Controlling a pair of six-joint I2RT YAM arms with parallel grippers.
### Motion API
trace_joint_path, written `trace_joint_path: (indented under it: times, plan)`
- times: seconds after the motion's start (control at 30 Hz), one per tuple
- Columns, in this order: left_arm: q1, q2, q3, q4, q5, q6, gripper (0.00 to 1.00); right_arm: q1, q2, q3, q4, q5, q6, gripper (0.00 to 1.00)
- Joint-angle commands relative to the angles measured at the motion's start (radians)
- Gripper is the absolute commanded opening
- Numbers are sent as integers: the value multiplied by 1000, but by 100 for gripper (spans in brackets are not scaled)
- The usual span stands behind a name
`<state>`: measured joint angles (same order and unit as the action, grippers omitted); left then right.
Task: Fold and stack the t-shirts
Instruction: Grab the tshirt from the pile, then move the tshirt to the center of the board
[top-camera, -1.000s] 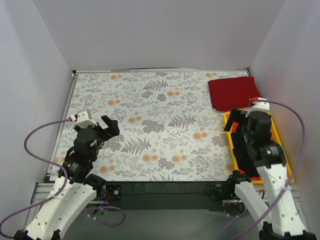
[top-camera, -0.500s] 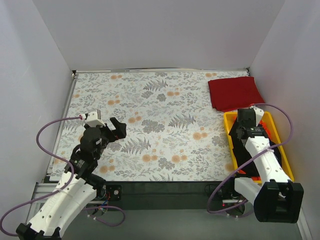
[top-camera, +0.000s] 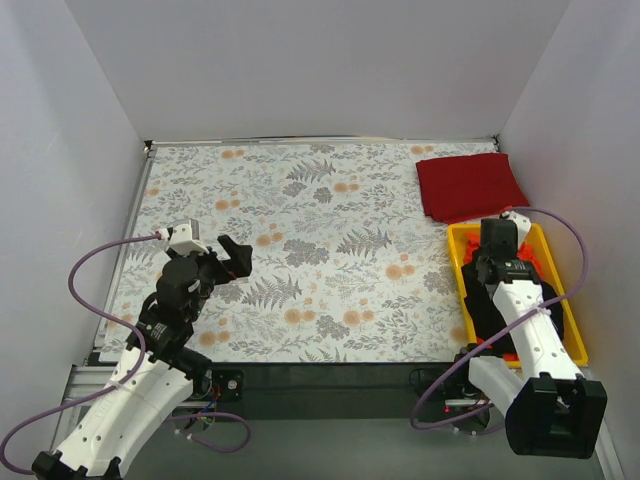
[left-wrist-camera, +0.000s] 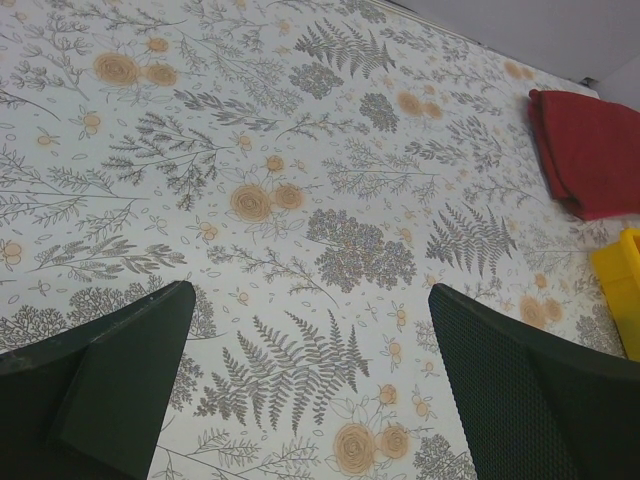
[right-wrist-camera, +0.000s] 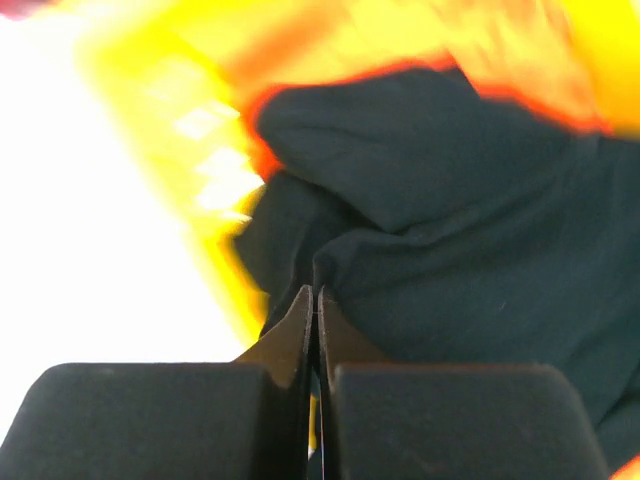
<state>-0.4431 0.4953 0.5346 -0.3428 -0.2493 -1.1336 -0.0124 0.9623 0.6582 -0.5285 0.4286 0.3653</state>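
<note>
Reaches down into the yellow bin (top-camera: 463, 300) with the right gripper (right-wrist-camera: 315, 295), at the right edge of the floral table cover (top-camera: 320, 230). Holds both jaws pressed flat together, with only a hair-thin line between them. Touches with the closed tips a crease of the black t-shirt (right-wrist-camera: 450, 250), exactly at the meeting of two folds. Cannot tell about any cloth really pinched between the tips, because of the dark colour and the blurred right wrist view. Black t-shirt directly in front of the tips and beyond them, crumpled, not folded, filling most of that view. Orange-red cloth (top-camera: 529, 258) under and around the black one, showing just beside the gripper on the far side and again at the near end of the bin. From above, tips hidden under the arm itself, over the far half of the bin.

Dark red t-shirt (top-camera: 470, 185) folded flat in the far right corner of the cover, just beyond the far end of the bin, near the right gripper but not touching it.

Hovers over the left part of the cover with the left gripper (left-wrist-camera: 310, 300), jaws spread wide, nothing between them except the flower pattern below. Well apart from all the t-shirts there; from the left wrist, dark red t-shirt far off at the upper right, a corner of the yellow bin at the right border
</note>
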Motion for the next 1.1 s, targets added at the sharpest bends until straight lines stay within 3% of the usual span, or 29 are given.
trace_joint_path:
  times: [0.0,0.13,0.33,0.4,0.6,0.7,0.83,0.97,1.07]
  plan:
    - [3,-1,-5,10,2,15,98,61,-16,180,64,-122,-80,1]
    - [1,-3,-5,10,-11,14,98,318,105,432,71,-139,-121,1]
    - [3,-18,-8,10,-25,12,98,662,393,947,163,-246,-238,1]
    - [1,-24,-12,11,-30,11,98,728,479,1122,215,-295,-288,1]
    - [1,-40,-15,11,-42,9,98,827,553,1265,473,-421,-316,1]
    - [3,-44,-15,13,-44,9,98,827,552,1261,547,-475,-315,1]
    - [3,-50,-16,14,-47,9,98,827,491,1123,555,-508,-324,1]
    - [3,-69,-18,14,-50,5,98,825,343,684,556,-444,-321,1]
    - [1,-84,-21,16,-44,-2,97,810,212,347,530,-250,-304,4]
